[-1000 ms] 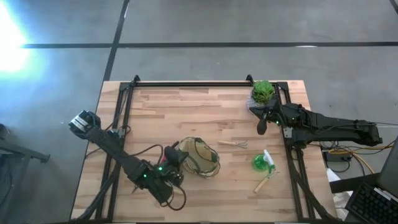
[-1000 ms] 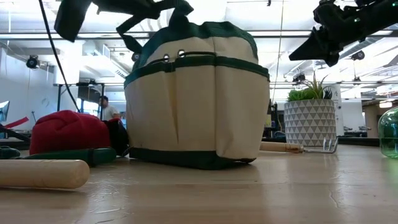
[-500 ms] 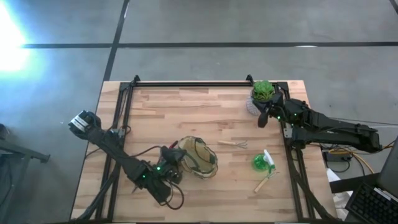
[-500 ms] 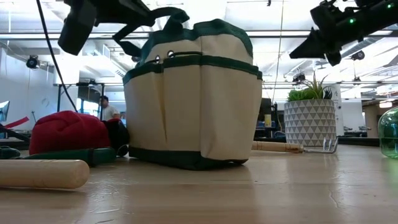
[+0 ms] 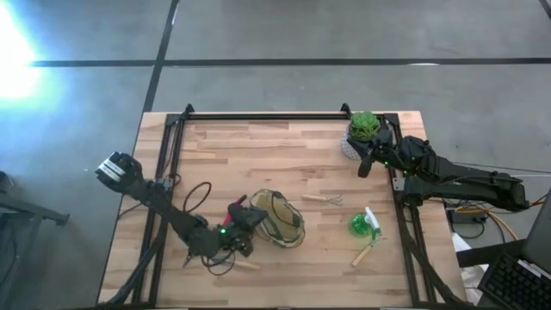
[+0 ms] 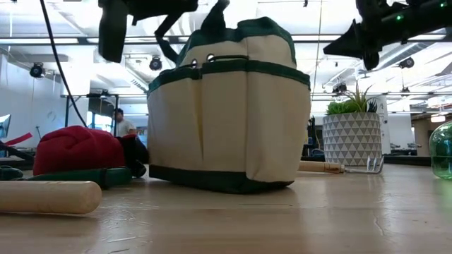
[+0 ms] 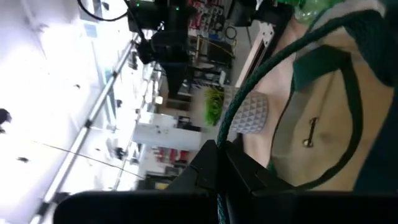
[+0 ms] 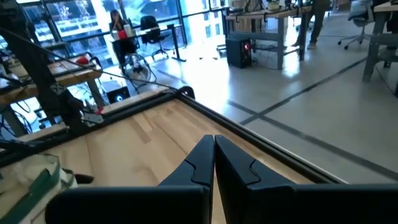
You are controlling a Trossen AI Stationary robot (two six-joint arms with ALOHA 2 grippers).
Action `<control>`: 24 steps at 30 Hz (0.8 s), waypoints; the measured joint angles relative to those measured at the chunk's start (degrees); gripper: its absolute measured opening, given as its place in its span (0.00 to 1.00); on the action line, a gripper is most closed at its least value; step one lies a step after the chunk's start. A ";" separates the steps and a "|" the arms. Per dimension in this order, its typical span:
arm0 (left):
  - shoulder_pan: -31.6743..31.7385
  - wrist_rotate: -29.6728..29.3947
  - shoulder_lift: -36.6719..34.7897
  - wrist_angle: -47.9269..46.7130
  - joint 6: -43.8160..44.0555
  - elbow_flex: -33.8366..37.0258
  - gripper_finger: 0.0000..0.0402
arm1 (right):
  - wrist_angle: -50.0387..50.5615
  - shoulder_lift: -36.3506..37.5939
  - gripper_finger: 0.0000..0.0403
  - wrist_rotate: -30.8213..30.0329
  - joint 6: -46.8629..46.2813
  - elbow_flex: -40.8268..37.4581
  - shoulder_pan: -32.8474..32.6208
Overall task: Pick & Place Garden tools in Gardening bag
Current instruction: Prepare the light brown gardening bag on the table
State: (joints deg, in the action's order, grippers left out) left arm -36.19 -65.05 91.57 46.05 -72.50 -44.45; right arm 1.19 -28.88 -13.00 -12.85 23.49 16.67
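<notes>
Gardening bag (image 5: 277, 219) stands upright near table's front edge. Left gripper (image 7: 219, 163) pinches bag's green handle (image 7: 273, 56). Right gripper (image 5: 365, 165) far from bag, beside potted plant (image 5: 362, 127), fingers pressed together, empty. Spray bottle (image 5: 362, 226), fork (image 5: 323, 199), trowel (image 5: 365, 252) lie right of bag, not packed. Low and high views show red piece (image 6: 78, 151) left of bag.

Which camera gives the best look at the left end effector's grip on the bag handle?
The left wrist view: the left end effector is shut on the green bag handle. The high view shows it beside the bag, grip hidden. The low view shows only the arm above the bag. The right wrist view misses it.
</notes>
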 joint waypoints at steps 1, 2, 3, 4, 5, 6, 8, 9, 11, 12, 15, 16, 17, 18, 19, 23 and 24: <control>-0.19 -0.04 0.00 0.43 -0.57 0.40 0.02 | 0.52 0.01 0.02 -0.06 0.10 -0.02 0.03; -0.44 -0.12 0.00 0.45 -0.73 0.61 0.02 | 0.92 -0.01 0.02 -0.08 0.17 -0.02 0.03; -0.84 -0.26 0.00 0.47 -0.71 0.74 0.02 | 1.41 -0.01 0.02 -0.08 0.19 -0.04 0.03; -1.30 -0.42 0.00 0.49 -0.70 0.77 0.02 | 1.83 -0.01 0.02 -0.08 0.12 -0.04 0.03; -1.85 -0.45 0.00 0.54 -0.69 0.76 0.02 | 1.98 -0.01 0.02 -0.08 0.10 -0.04 0.03; -2.44 -0.47 0.00 0.51 -0.69 0.74 0.02 | 2.02 -0.01 0.02 -0.08 0.10 -0.04 0.03; -3.66 -0.49 0.00 0.48 -0.80 0.52 0.03 | 2.01 -0.01 0.02 -0.10 0.08 -0.08 0.03; -4.09 -0.51 0.00 0.54 -0.84 0.48 0.03 | 1.99 -0.01 0.02 -0.10 0.09 -0.09 0.03; -4.68 -0.51 0.00 0.50 -0.84 0.57 0.03 | 1.96 -0.01 0.02 -0.43 0.15 -0.11 0.03; -4.79 -0.56 0.00 0.26 -0.84 0.65 0.04 | 1.84 -0.01 0.02 -0.50 0.17 -0.11 0.03; -4.84 -0.82 0.00 -0.64 -0.84 0.66 0.05 | 1.70 -0.01 0.02 -0.50 0.17 -0.11 0.03; -4.84 -1.03 0.00 -0.74 -0.85 0.66 0.05 | 1.70 -0.01 0.02 -0.50 0.17 -0.11 0.03; -4.84 -1.05 0.00 -0.79 -0.84 0.66 0.06 | 1.70 -0.01 0.02 -0.50 0.14 -0.11 0.03; -4.85 -1.05 0.00 -0.76 -0.85 0.66 0.07 | 1.69 -0.01 0.02 -0.52 0.18 -0.11 0.03; -4.87 -1.05 0.00 -0.75 -0.97 0.66 0.07 | 1.68 -0.01 0.02 -0.52 0.24 -0.11 0.03; -4.99 -1.05 0.00 -2.29 -1.56 0.66 0.11 | 1.68 -0.01 0.02 -0.52 0.43 -0.11 0.03; -5.05 -1.04 0.00 -2.71 -1.58 0.66 0.13 | 1.70 -0.01 0.02 -0.56 0.59 -0.11 0.03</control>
State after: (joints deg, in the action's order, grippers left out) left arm -41.24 -66.09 91.57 43.33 -74.08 -43.79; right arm 2.89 -28.88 -13.56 -12.26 23.38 16.71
